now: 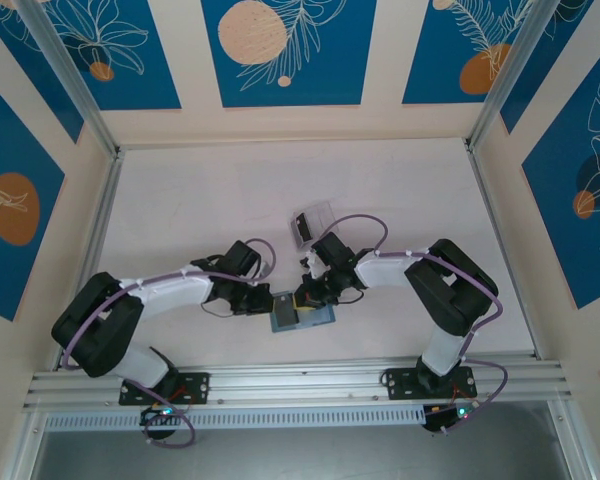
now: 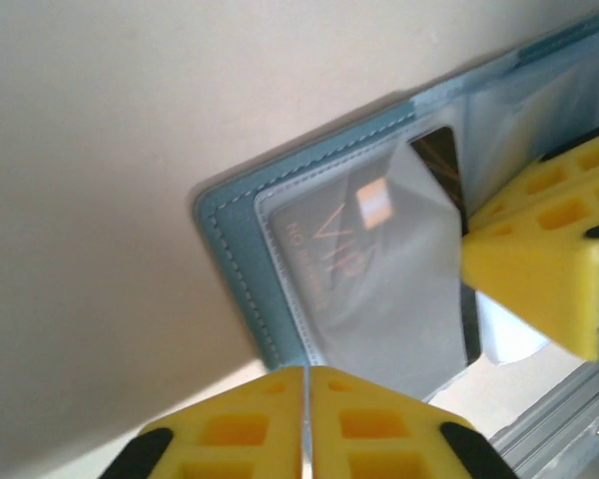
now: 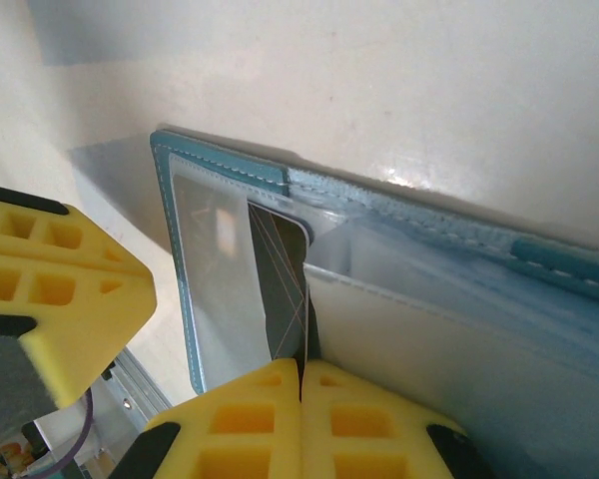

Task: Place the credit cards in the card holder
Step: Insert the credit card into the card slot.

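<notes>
Card holder (image 1: 302,312) lies opened flat on the white table (image 1: 210,200), toward the near edge, with a gripper at either side of it.

The right gripper (image 3: 301,377) has its yellow pads pressed together on the near edge of a dark credit card (image 3: 280,274). The card runs straight out of the seam between the pads. Its far end sits deep inside a frosted pocket on the inner face that lies toward the left gripper (image 2: 304,389), behind the film.

The left gripper's pads are also closed against each other, right at that face's near edge. I cannot tell whether any of the teal material is caught between them. In its wrist view the dark card (image 2: 329,264), lettered VIP, sits partly inside the same clear pocket. One yellow finger (image 2: 539,259) of the right gripper comes in from the right, touching the dark card.

The teal stitched border frames the pocket, and the other inner face with its grey pockets spreads away to the right.

On the far side, just beyond the right gripper, a clear plastic box (image 1: 315,218) rests on the table with something dark inside.
</notes>
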### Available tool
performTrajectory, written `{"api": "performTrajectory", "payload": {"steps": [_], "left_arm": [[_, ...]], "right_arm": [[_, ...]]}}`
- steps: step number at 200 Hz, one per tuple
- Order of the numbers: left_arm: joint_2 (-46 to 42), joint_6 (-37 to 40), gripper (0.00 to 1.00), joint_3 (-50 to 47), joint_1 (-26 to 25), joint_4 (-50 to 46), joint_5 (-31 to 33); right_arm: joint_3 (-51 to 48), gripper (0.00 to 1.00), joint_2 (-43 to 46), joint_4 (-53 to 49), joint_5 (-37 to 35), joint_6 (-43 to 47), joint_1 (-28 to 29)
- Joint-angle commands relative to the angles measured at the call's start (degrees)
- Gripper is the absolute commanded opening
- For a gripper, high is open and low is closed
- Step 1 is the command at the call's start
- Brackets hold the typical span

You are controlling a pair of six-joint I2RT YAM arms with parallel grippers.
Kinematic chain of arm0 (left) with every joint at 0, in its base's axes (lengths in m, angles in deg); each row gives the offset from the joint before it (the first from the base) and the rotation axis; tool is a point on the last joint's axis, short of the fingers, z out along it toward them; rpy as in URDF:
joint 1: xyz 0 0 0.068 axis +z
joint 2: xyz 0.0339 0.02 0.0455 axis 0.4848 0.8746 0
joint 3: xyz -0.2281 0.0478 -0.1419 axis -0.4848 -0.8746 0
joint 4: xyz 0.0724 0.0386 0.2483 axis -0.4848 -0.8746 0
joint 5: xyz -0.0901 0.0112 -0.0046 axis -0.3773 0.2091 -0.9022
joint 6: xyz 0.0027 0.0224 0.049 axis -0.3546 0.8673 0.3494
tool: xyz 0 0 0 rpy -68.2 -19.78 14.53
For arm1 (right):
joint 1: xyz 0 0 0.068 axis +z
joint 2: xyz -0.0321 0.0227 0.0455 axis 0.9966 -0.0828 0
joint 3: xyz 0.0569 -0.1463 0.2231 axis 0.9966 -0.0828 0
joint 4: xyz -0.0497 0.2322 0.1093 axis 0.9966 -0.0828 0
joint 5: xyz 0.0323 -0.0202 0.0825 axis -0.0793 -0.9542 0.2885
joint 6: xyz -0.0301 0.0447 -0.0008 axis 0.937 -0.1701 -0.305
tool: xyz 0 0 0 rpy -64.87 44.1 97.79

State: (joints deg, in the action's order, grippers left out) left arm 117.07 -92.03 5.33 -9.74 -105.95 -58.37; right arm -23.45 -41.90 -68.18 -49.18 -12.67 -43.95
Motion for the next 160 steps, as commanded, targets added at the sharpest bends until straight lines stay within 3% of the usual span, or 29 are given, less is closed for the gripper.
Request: {"api": "performTrajectory", "payload": {"steps": [1, 85, 114, 160], "left_arm": [[1.9, -0.1, 0.05, -1.1, 0.4, 2.1, -2.0], [5.5, -0.8, 0.03, -2.1, 0.2, 5.4, -1.9], [5.2, -0.5, 0.03, -2.3, 0.2, 4.5, -0.9], [6.0, -0.2, 0.03, -2.7, 0.1, 4.5, 0.2]], "right_arm": [[0.5, 0.0, -1.6, -2.5, -1.9, 0.8, 0.7], [2.0, 0.0, -2.2, -0.6, -0.5, -0.5, 2.7], [3.3, 0.0, -1.4, -4.9, -3.1, 1.3, 2.7], [5.9, 0.16, 2.9, -14.6, -9.9, 4.9, 2.6]]}}
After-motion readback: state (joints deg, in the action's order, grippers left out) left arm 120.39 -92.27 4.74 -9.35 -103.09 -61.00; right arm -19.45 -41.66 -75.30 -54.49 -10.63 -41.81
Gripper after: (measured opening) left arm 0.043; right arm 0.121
